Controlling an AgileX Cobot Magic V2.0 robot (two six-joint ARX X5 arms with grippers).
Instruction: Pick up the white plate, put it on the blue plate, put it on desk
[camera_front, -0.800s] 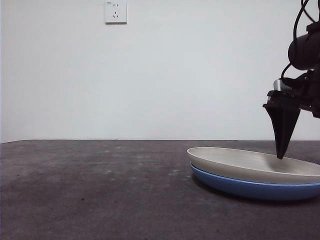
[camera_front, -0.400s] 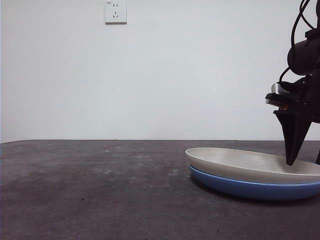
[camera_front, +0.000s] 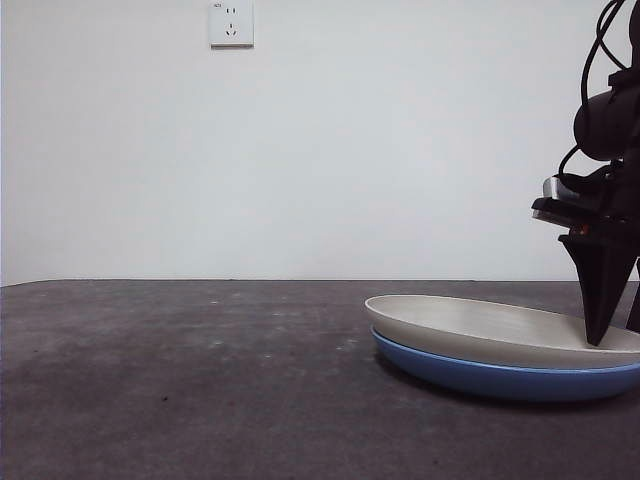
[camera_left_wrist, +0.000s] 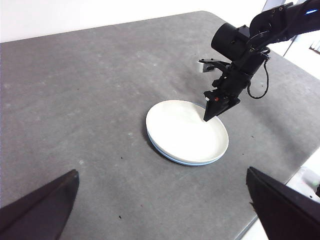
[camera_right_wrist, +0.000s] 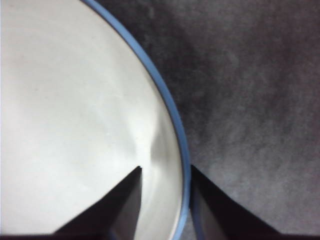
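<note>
Straddling rim of white plate (camera_right_wrist: 75, 115) atop blue plate (camera_right_wrist: 176, 130), R gripper (camera_right_wrist: 165, 172) jaws spread; next: pinch, lift, onto desk (camera_front: 180, 380).

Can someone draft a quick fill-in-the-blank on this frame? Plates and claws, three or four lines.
1. The white plate rests on top of the ____ plate.
2. The right claw straddles the stacked plates' ____, one jaw inside and one outside.
3. The left claw waits away from the plates with its jaws wide ____.
4. Both plates stand on the dark grey ____.

Missing words: blue; rim; open; desk
</note>
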